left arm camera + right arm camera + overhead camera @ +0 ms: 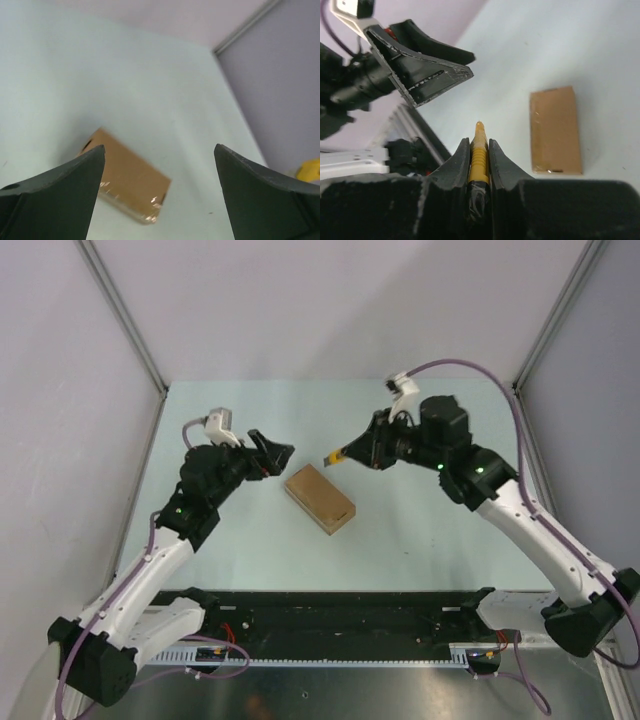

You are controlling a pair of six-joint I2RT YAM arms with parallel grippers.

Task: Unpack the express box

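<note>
Two grippers are up over the pale green table top [420, 540], and between them lies the express box [320, 498], a small flat rectangular brown cardboard carton. It lies flat on the table with its flaps closed, and clear tape shines along one end.

The left gripper [280, 452] has its dark fingers spread wide apart, with nothing between them. From its own camera the box sits below and ahead of it, partly tucked behind the left finger [60, 195], and it is not touching the gripper.

Over to the right gripper [352, 450]. Its fingers are pressed together on the yellow-and-black utility knife [479, 160], whose ridged yellow body is pinched in the slot and whose tip pokes out just past the fingertips. Seen from that wrist, the box lies forward and off to the right of the knife tip, apart from it. The left gripper's open fingers sit ahead and to the left of the tip.

From above, the two grippers face each other across the far end of the box, and neither one is touching it.
</note>
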